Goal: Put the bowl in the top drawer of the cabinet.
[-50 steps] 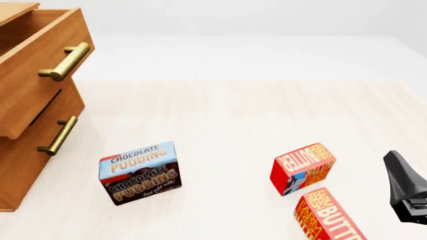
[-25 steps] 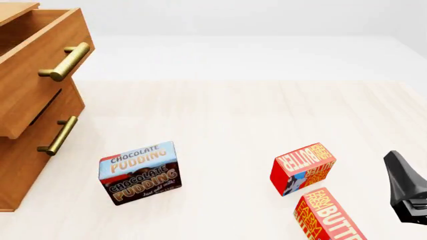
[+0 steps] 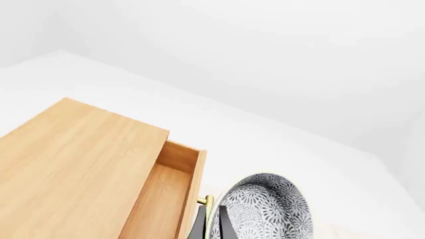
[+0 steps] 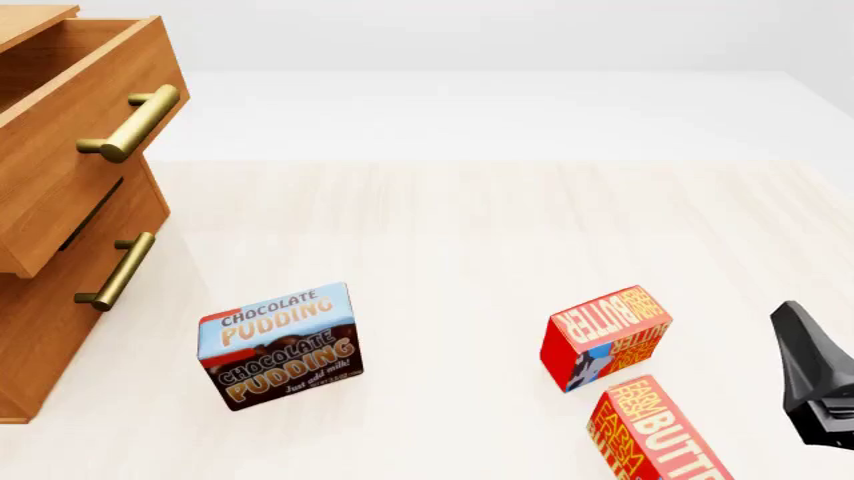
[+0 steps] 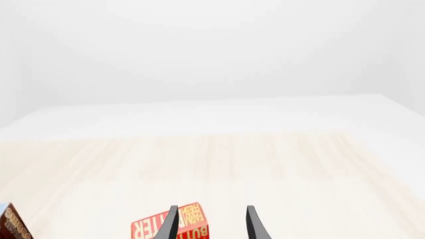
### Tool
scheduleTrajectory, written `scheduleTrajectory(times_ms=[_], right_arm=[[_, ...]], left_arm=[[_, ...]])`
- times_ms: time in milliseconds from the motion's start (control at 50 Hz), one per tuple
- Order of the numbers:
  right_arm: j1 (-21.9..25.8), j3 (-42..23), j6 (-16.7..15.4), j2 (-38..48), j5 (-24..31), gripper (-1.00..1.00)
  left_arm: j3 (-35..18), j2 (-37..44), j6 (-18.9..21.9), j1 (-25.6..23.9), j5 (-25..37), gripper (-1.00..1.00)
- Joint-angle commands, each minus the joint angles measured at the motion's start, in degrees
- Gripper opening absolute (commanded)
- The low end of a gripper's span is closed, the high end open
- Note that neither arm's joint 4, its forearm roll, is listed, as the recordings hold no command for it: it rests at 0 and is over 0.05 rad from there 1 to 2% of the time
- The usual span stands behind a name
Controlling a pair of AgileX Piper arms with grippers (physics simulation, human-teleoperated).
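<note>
In the left wrist view my left gripper [image 3: 211,226] is shut on the rim of the bowl [image 3: 269,211], whose inside shows a grey flower pattern. The bowl hangs just outside the front of the top drawer [image 3: 162,199], beside its brass handle [image 3: 204,200]. That drawer is pulled open and looks empty. In the front view the cabinet [image 4: 54,300] stands at the left with the top drawer [image 4: 80,150] out; bowl and left gripper are out of that view. My right gripper [image 5: 211,226] is open and holds nothing. Its black body [image 4: 814,385] sits at the right edge.
A chocolate pudding box [image 4: 278,346] stands on the table in front of the cabinet. Two red butter boxes [image 4: 605,338] [image 4: 657,432] lie near the right gripper. The lower drawer [image 4: 80,290] is shut, with its own brass handle [image 4: 116,270].
</note>
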Motion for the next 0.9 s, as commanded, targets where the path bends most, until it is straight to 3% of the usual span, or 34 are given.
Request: scheduleTrajectory(times_ms=[20,420,540,900], right_arm=[[-0.1,0.0,-0.3,-0.5,0.3,1.00],[-0.1,0.0,-0.3,-0.5,0.3,1.00],[-0.1,0.0,-0.2,-0.4,0.2,1.00],[0.0,0.0,-0.3,-0.6,0.3,1.00]], left_arm=[[0.1,-0.9,0.1,0.7,0.0,-1.00],[0.1,-0.9,0.1,0.7,0.0,-1.00],[-3.0,2.6,-0.7,3.3,0.5,-1.00],[-4.6,7.6,-1.5,9.1,-1.6,-1.00]])
